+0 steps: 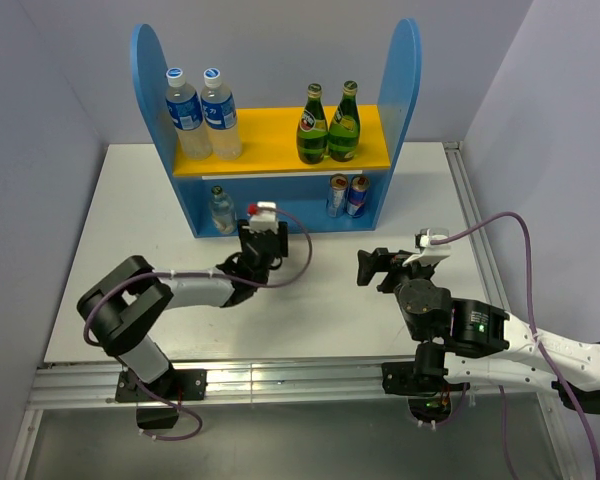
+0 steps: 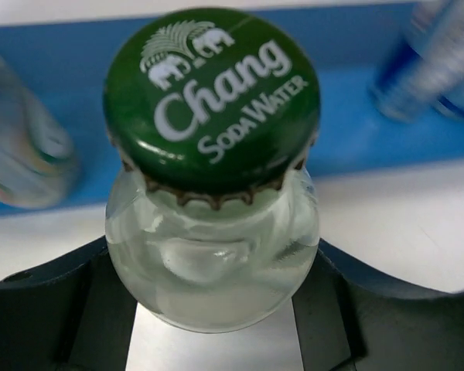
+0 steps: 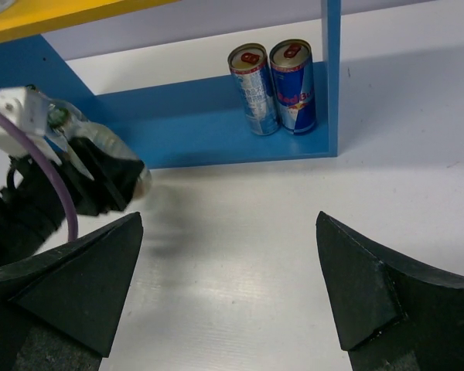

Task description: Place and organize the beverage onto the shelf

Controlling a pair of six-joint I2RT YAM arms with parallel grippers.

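Top external view: the shelf [image 1: 405, 70] stands at the far edge of the table [image 1: 130, 230], with its open front toward the arms. On its blue base, a bare stretch lies between one small clear bottle [image 1: 220, 208] at the left and two cans [image 1: 347, 196] at the right. The left gripper [image 1: 263, 236] is just in front of this stretch, close to the front edge of the base. Much white table surface lies open between the shelf and the right gripper [image 1: 370, 268].

The left arm is folded, with its elbow out to the left, and the forearm reaches to the right and toward the shelf. In the left wrist view its fingers [image 2: 46, 309] are closed around the body of a glass soda water bottle [image 2: 213, 263] with a green cap [image 2: 213, 93]. I cannot tell whether the bottle touches the table. The right arm is held high, well apart from the shelf, and its wrist points at the cans. Its jaws are spread wide and hold nothing.

On the yellow upper board [image 1: 270, 140] there are two water bottles [image 1: 202, 112] at the left and two green bottles [image 1: 328, 124] at the right, each pair side by side.
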